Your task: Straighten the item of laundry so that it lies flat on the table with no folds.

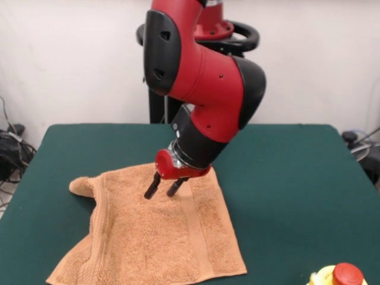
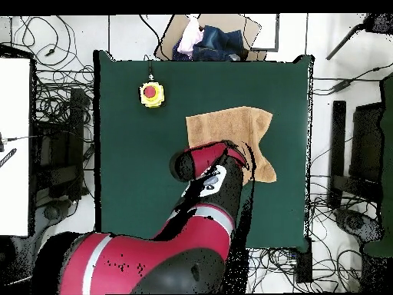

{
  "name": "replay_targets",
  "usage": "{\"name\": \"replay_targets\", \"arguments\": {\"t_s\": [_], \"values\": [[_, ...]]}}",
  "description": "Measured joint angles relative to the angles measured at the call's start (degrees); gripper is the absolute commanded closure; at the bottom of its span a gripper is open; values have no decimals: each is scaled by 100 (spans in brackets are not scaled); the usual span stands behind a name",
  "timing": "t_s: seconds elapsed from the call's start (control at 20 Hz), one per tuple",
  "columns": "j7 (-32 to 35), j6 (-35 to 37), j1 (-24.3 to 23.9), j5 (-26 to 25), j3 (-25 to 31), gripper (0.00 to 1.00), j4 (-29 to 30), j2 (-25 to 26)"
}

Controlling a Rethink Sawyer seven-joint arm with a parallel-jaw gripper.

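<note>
Hovering over the towel [image 1: 160, 237]: hand [image 1: 163, 192] on the red and black arm [image 1: 202, 83], two dark fingers [image 1: 152, 189] pointing down and slightly splayed, wide gap between them, nothing held. Tips at or just above the cloth near its far middle; contact cannot be told from the front view.

Towel: light orange-tan terry, lying on the green bench [image 1: 297, 178], toward the near-left part in the front view. Not flat. Left side bunched, with a rolled lump [image 1: 82, 186] sticking out at the far left corner and a ridge running down from it. Woven band stripe [image 1: 199, 237] running down the right part, parallel to the right hem. Right half lying fairly smooth. Near edge cut off by the lower frame border on the left.

Overhead view: towel [image 2: 222, 123] right of bench centre, partly covered by the arm [image 2: 207, 173]; one corner drawn out toward the bench [image 2: 123, 154] edge.

Yellow box with red button [image 2: 152, 94] resting on the bench, well apart from the towel.
</note>
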Motion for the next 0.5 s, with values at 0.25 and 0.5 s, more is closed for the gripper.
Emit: {"name": "replay_targets", "arguments": {"t_s": [0.25,0.5], "values": [[0,-266,-71,-1,-36,0,3,2],[0,-442,-10,-1,-187,0,1,87]]}}
